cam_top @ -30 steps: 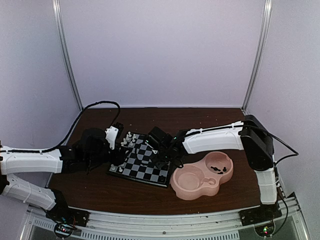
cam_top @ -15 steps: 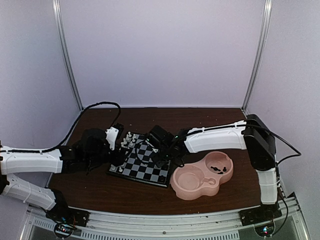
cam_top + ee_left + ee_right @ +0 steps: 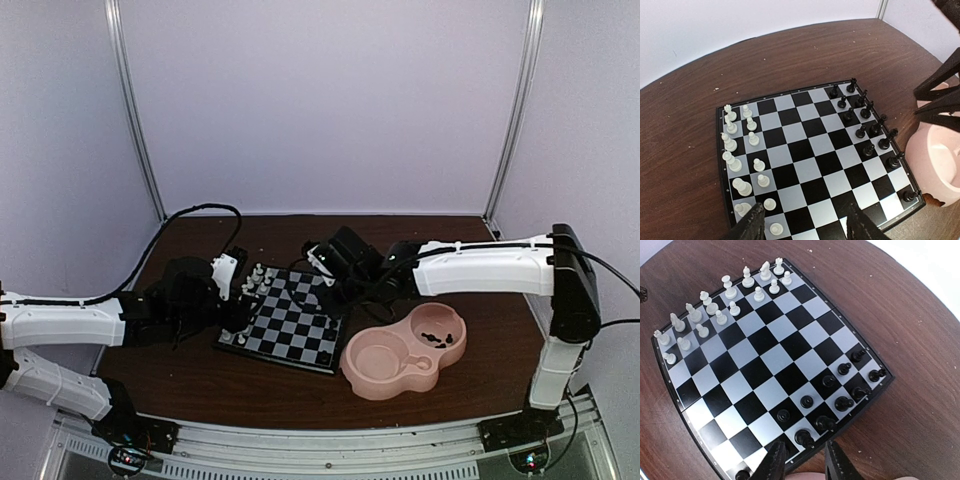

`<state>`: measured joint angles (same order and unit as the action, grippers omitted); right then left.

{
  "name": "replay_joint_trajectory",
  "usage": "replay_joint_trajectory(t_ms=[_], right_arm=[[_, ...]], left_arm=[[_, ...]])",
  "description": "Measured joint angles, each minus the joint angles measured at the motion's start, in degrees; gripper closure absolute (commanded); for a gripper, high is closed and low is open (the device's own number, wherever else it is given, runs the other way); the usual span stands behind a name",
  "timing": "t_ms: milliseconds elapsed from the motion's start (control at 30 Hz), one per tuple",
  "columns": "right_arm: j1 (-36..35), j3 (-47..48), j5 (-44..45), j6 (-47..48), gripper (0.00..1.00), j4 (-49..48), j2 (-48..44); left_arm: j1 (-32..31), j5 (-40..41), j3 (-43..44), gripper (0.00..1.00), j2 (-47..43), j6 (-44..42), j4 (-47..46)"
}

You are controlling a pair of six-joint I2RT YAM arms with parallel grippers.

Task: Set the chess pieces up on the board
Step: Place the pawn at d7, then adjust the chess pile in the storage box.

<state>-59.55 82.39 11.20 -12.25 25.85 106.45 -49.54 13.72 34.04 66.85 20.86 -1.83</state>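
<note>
Lying in the right bowl of the pink dish (image 3: 400, 386): a few black chess pieces (image 3: 437, 337). Just left of it on the counter (image 3: 250, 385), the board (image 3: 290, 328), lined with white chess pieces (image 3: 733, 162) along its left side and black pieces (image 3: 875, 129) along its right. Left jaws released, low beside the white side. Right jaws slightly parted, gripping nothing, above the black side.

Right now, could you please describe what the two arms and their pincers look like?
Both arms are smooth white tubes with black joints. The left arm carries a looping black cable; the right arm has a thin black wire at its elbow. The left pincer and right pincer each have two slim black fingers.
</note>
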Motion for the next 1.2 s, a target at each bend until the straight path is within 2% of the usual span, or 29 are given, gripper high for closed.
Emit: replay_joint_trajectory(t_ms=[233,533,700,900,1200], right_arm=[[0.4,-9.5,7.0,-0.7,0.70,0.3,-13.5],[6.5,-28.2,6.6,-5.7,0.67,2.7,-30.3],[12.3,-38.2,3.5,-7.2,0.65,3.0,-35.9],[18.1,-43.6,-1.0,-8.8,0.53,1.4,-36.6],[22.7,-42.1,-6.8,-10.3,0.30,-1.7,-27.7]], left_arm=[[0.0,0.5,0.0,0.41,-0.3,-0.4,0.0],[0.0,0.7,0.0,0.35,-1.8,-0.5,-0.1],[0.0,0.8,-1.9,0.24,-3.4,-0.8,-1.8],[0.0,1.3,-3.4,0.22,-3.7,-0.8,-2.8],[0.0,0.9,-4.2,0.22,-4.6,-0.7,-3.9]])
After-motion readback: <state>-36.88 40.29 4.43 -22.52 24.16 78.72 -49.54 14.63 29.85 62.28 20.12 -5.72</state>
